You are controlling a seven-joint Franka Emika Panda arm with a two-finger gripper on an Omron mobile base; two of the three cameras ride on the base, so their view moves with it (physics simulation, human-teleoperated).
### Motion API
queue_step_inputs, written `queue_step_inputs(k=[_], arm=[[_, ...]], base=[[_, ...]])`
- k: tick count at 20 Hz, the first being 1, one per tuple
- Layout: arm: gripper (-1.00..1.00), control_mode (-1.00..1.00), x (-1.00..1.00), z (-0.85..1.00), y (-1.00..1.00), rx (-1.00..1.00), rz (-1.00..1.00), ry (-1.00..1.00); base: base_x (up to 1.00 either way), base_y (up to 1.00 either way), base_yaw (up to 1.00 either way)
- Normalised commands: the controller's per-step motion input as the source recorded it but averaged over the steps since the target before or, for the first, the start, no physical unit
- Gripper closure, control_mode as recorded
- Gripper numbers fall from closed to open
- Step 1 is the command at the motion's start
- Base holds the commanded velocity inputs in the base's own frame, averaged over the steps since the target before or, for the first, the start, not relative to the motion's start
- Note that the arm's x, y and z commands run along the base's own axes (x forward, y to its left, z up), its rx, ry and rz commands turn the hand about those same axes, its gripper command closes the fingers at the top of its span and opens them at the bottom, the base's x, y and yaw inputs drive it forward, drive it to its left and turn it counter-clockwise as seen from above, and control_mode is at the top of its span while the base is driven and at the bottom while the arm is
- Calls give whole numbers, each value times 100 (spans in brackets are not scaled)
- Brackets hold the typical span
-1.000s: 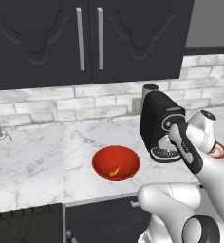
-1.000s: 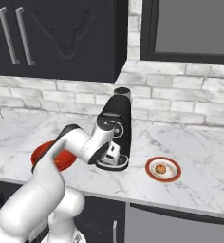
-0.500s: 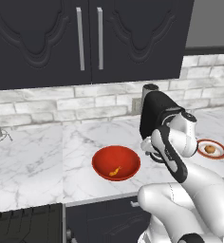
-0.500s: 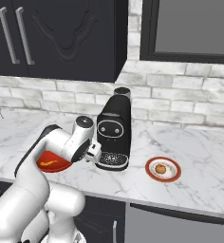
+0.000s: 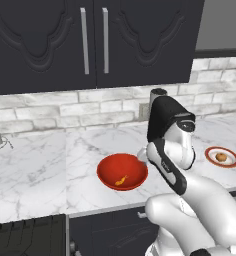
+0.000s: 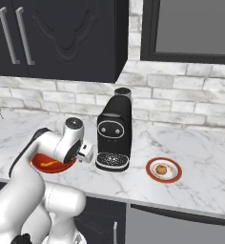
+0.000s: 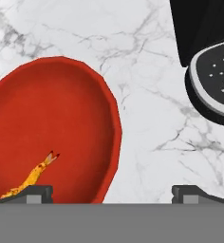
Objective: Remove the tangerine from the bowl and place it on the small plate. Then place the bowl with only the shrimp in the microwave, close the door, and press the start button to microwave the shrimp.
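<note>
No writing can be read anywhere. The marble counter (image 5: pixel 35 170) has open room left of the bowl and between coffee machine and plate. The black coffee machine (image 6: pixel 115 133) stands back from the front edge. The bowl (image 5: pixel 122 171) sits near that edge, holding only the shrimp (image 7: pixel 31 178). The small plate (image 6: pixel 164 170) lies right of the machine, well apart from the bowl, carrying the tangerine (image 6: pixel 162 169). The gripper (image 7: pixel 111 193) hangs above the bowl's right rim, fingers spread and holding nothing.
</note>
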Motion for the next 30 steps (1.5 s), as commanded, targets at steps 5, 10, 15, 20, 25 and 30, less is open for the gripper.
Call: queue_step_inputs(k=[5,10,15,20,25,30], arm=[[-100,-100,19,-28,10,4,0,1],[-100,-100,4,-43,0,4,0,0],[-100,-100,2,-46,2,2,3,0],[-100,-100,1,-42,28,0,3,0],[100,-100,0,-37,34,0,3,0],[100,-100,0,-36,21,0,3,0]], base=[[0,0,0],[0,0,0],[0,0,0],[0,0,0],[0,0,0],[0,0,0]])
